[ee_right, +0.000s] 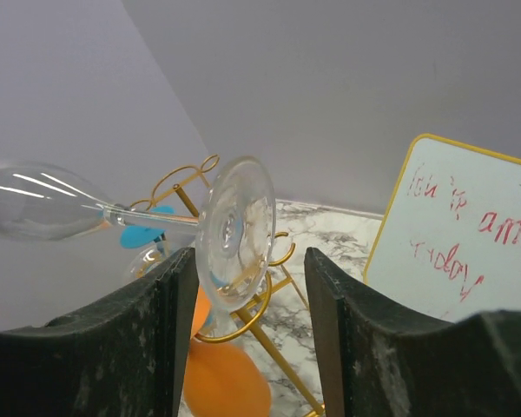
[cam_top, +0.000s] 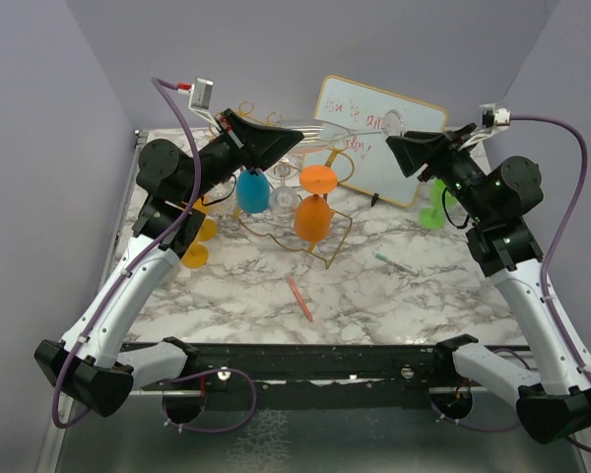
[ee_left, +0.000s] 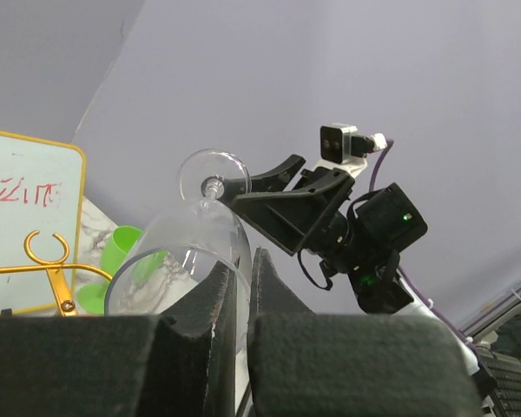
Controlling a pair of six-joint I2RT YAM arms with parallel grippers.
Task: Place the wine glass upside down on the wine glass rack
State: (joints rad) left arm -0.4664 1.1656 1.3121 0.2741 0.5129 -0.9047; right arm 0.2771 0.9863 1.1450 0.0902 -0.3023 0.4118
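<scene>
Left wrist view shows the left tool (ee_left: 241, 291) pinching the clear wine glass (ee_left: 187, 248) by its bowl wall. Right wrist view shows it lying sideways in the air near the wine glass rack (cam_top: 276, 235), with the right tool (ee_right: 247, 261) spread open either side of its foot

Looks like a robot lab, not a home or a kitchen. Two robot arms, the left arm (cam_top: 130, 296) and the right arm (cam_top: 537, 296), bolted side by side to a black bar (cam_top: 315, 360) at the near edge of the table (cam_top: 404, 305). Purple cables (cam_top: 174, 123) looping off both. A little camera (cam_top: 201, 94) stuck on a wrist. Plain grey-purple walls (cam_top: 39, 148) close around, like a box. Just a few test things on the marble-look top: a gold wine glass rack (cam_top: 325, 251), an orange cup (cam_top: 313, 219), a blue cup (cam_top: 253, 192), a green cup (cam_top: 431, 215), a whiteboard (cam_top: 374, 123) with red scribbles, a red pen (cam_top: 298, 297), a green pen (cam_top: 395, 262).
</scene>
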